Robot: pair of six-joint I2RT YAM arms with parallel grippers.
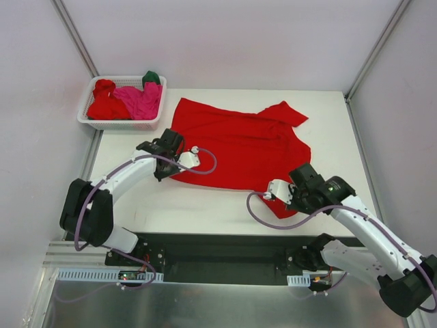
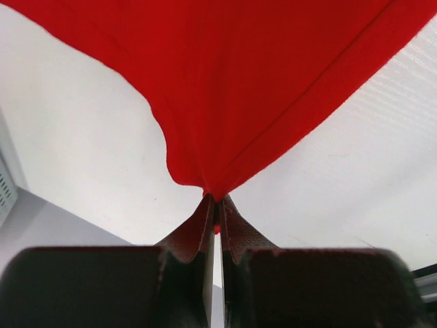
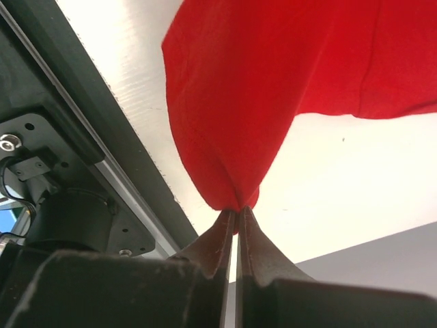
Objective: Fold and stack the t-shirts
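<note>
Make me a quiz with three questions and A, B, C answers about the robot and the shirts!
1. Where does the basket stand?
A. at the far left corner of the table
B. at the far right corner
C. between the arms

2. How many colours of cloth lie in the basket?
A. one
B. three
C. five

3. What are the left gripper and the right gripper doing?
A. both open in the air
B. both shut on the big red shirt
C. both inside the basket

Answers:
1 A, the view from above shows it far left.
2 B, a red piece, a pink piece and a green piece show.
3 B, each wrist view shows red cloth pinched tight.
</note>
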